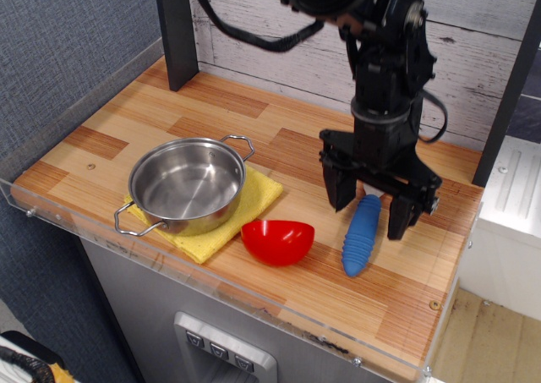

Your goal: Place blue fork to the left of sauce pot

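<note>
claw [369, 204] spread wide, straddling blue fork [360, 236] handle, gripping nothing. sauce pot [187, 185] sits on yellow cloth [246, 207], well apart.

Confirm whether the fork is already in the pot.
No, the fork lies on the table right of the red bowl, under the open gripper, while the pot holds nothing.

Toy kitchen: wooden counter [254, 121], sauce pot [186, 184].
</note>
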